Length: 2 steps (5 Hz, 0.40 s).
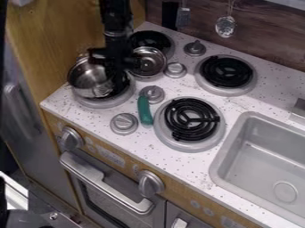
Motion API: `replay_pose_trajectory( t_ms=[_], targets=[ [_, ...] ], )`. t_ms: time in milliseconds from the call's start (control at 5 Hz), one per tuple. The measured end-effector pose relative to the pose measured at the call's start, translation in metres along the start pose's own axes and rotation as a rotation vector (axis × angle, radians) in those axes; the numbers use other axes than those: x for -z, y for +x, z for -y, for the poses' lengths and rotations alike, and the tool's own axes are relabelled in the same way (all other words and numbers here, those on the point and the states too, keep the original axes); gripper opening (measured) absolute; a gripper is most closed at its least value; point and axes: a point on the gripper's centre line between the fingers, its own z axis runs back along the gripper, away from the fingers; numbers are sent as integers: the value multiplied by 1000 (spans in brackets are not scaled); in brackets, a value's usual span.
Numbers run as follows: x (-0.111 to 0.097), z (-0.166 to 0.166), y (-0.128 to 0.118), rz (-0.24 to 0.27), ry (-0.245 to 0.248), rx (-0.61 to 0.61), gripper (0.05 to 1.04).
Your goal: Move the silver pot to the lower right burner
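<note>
Silver pot [88, 80] is sitting at the lower left burner [98, 102], looking slightly tilted. Gripper [115, 72] is hanging at the pot's right side, between it and a second metal pan [149, 62]. I'm not able to tell whether the pincer is standing apart, together, or clamped on the rim.

Reading this as the grasp-or-lift stage; the carry is still waiting. Next move is calling for a sure hold on the pot, then a lift clear of the coil and the second pan, then a swing to the lower right burner [191, 147]. A green toy [144, 110] is lying just beside that burner, so a low path is risking a knock. Level lowering onto the coil is finishing it.
</note>
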Motion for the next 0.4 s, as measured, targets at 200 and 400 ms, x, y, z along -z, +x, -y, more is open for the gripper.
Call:
replay_pose_trajectory(
  t_ms=[200, 400],
  targets=[
    [-34, 32, -20, 89, 0, 114, 69],
    [-46, 65, -54, 124, 2, 204, 69]
  ],
)
